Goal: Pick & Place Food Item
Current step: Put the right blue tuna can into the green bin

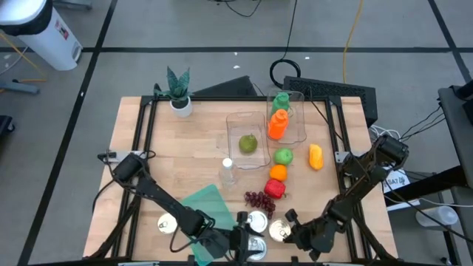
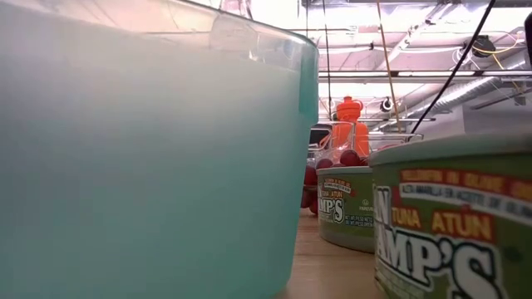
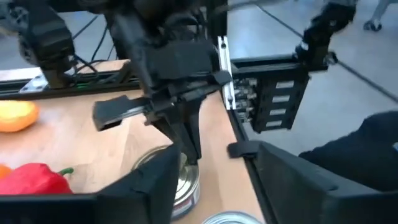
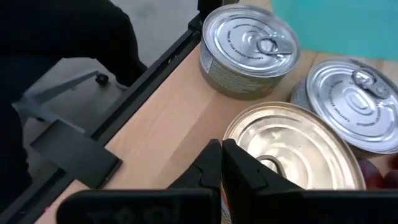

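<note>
1. Since the right gripper (image 4: 221, 163) is pinched fully shut with its tips down on the lid of a tuna can (image 4: 292, 149), holding nothing, I read the step as lining up a pick on that can. To do it well: lift clear, open wide enough to span the can's rim, come down square, close on the side wall rather than the lid.
2. That can sits near the front edge of the worktop (image 1: 192, 140), just right of the middle; two more cans (image 4: 249, 43) lie just beside it, one nearly touching, so watch finger clearance on that side.
3. The left gripper (image 1: 238, 244) is at the front edge near the middle, beside the teal container (image 1: 203, 203). Its fingers stand partly apart, with nothing visibly between them.
4. Other food is mid-worktop, starting right behind the cans: grapes (image 1: 259, 199), red pepper (image 1: 276, 188), orange (image 1: 278, 172), green apple (image 1: 283, 156).
5. Risk: a low, slick can may slip or shove its neighbours.
</note>
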